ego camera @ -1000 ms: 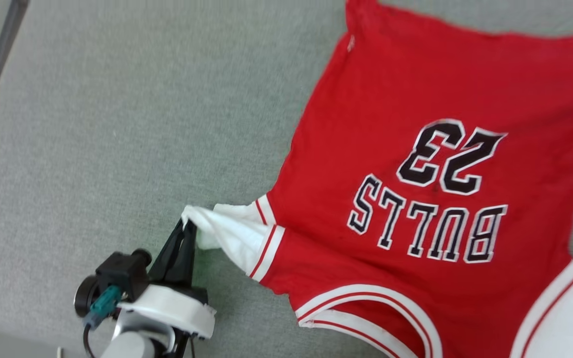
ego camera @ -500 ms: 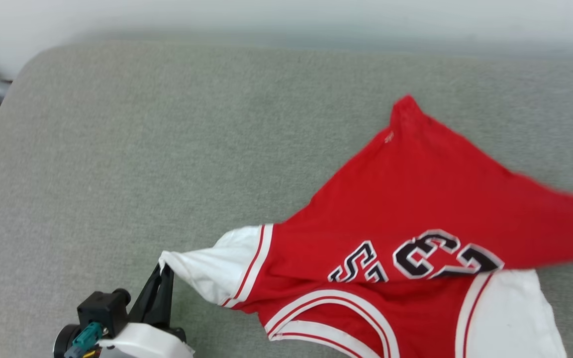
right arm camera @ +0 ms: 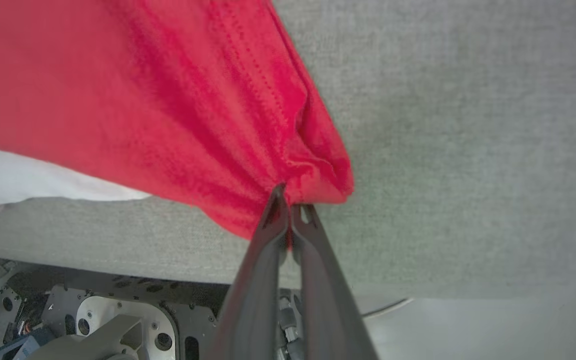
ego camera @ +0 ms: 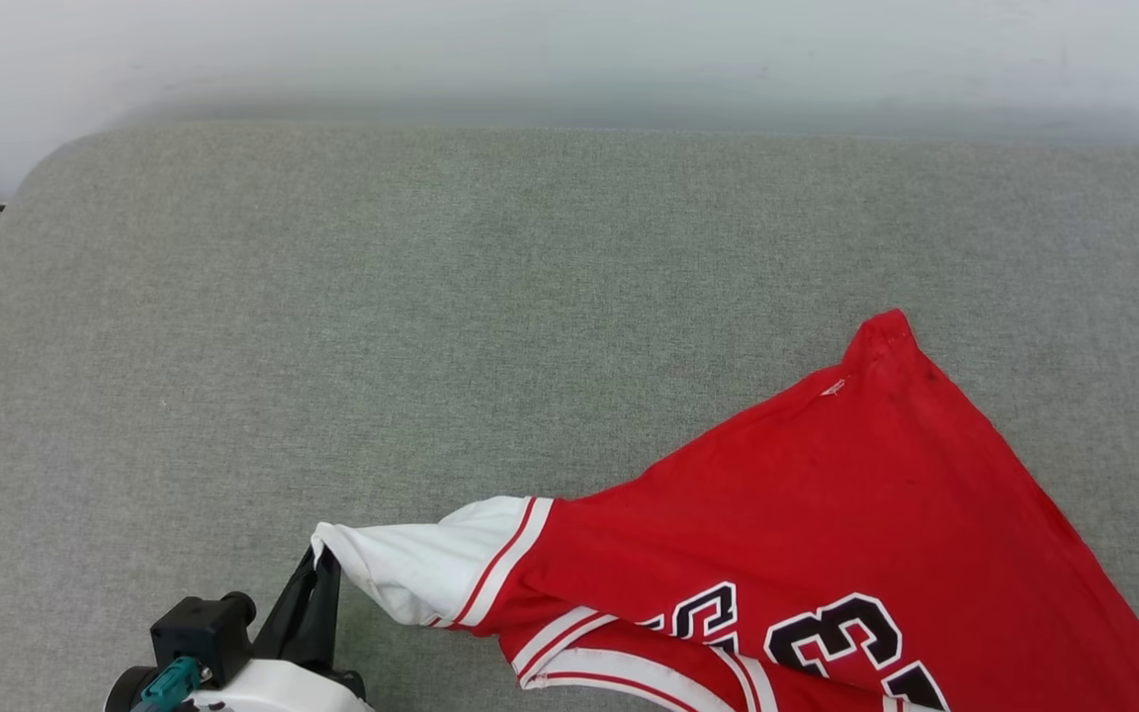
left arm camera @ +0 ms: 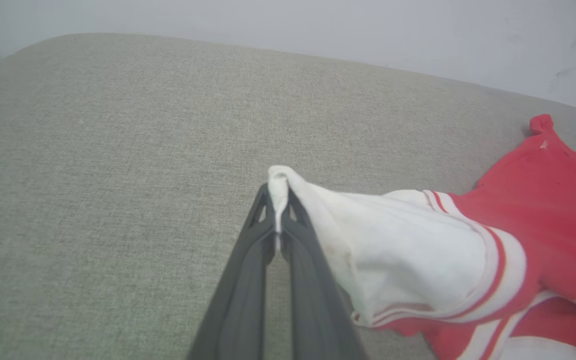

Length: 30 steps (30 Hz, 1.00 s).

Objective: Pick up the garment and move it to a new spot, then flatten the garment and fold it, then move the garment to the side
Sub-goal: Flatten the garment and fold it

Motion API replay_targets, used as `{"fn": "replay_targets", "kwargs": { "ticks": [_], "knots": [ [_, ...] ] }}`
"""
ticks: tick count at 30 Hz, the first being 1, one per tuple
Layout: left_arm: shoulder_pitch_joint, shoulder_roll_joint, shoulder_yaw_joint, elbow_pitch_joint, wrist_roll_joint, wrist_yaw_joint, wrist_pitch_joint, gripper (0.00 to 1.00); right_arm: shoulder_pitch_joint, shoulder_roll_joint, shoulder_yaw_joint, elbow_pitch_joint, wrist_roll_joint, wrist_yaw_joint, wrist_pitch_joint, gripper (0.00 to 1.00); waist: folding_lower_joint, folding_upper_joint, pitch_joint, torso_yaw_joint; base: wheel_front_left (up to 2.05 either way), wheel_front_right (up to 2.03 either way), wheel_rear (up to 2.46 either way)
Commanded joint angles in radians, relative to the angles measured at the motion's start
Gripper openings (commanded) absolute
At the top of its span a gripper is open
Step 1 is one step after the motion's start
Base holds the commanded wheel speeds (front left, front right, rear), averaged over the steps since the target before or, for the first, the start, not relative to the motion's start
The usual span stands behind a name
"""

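Garment [ego camera: 827, 494] position: lower right area of the grey fabric-covered surface [ego camera: 332, 297] in the head view, with the red body spread out and running past the bottom and right edges of that view. One red corner points toward the pale wall [ego camera: 569, 49] at the far side, and a small white tag [ego camera: 834, 388] sits just below that corner. Black numerals and letters with white outlines show in part along the bottom edge. The white sleeve [ego camera: 421, 564], bordered by red and white striped trim, is drawn out to a point toward the left. Left end effector [ego camera: 324, 566] state: both dark fingers are pressed together at the tips, with a fold of the sleeve's white cloth clamped between them; the left wrist view confirms that the cloth rises from between the fingertips and that the sleeve widens from there toward the red body. A shadow lies on the surface beneath the sleeve. Right end effector [right arm camera: 288, 200] state: in the right wrist view the fingers are closed at the tips on a bunched red corner of the garment, where a stitched hem line runs down into the grip. The near edge of the surface and perforated metal parts of the robot base [right arm camera: 93, 320] appear below that grip.
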Motion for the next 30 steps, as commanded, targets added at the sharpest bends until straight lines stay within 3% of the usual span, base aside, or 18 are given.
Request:
{"fn": "replay_targets", "kwargs": {
  "ticks": [1,2,3,12,17,23,30],
  "knots": [
    [-0.007,0.003,0.002,0.002,0.002,-0.001,-0.001,0.0,-0.002,0.006,-0.009,0.004,-0.009,-0.001,-0.007,0.0,0.0002,-0.0001,-0.001,-0.001,0.0,0.0,0.0],
    [-0.01,0.003,-0.002,0.006,0.002,-0.003,0.0,0.0,-0.011,0.027,-0.024,0.007,-0.025,-0.001,-0.024,0.34,0.0002,-0.0001,-0.006,-0.001,0.0,0.0,0.0],
    [-0.011,0.004,-0.004,0.007,0.002,-0.004,0.001,0.0,-0.024,0.032,-0.037,0.001,-0.034,-0.001,-0.039,1.0,0.0002,-0.0001,-0.009,-0.002,0.0,0.0,0.0],
    [-0.019,0.003,-0.02,0.001,0.008,-0.002,0.004,0.0,-0.121,-0.009,-0.109,-0.158,-0.073,-0.001,-0.093,1.0,0.0002,-0.0001,-0.016,0.003,0.0,0.0,0.0],
    [-0.044,-0.002,-0.03,-0.01,0.015,-0.006,0.004,0.0,-0.253,-0.08,-0.094,-0.29,-0.073,-0.001,-0.018,1.0,0.0002,-0.0001,0.012,0.02,0.0,0.0,0.0],
    [-0.09,-0.011,-0.048,-0.02,0.026,-0.016,0.0,0.0,-0.487,-0.189,0.088,-0.325,-0.124,-0.001,0.127,1.0,0.0002,-0.0001,0.059,0.055,0.0,0.0,0.0],
    [-0.134,-0.024,-0.064,-0.036,0.037,-0.025,-0.009,0.0,-0.775,-0.248,0.363,-0.168,-0.102,-0.001,0.307,1.0,0.0002,-0.0001,0.111,0.098,0.0,0.0,0.0]
  ]
}}
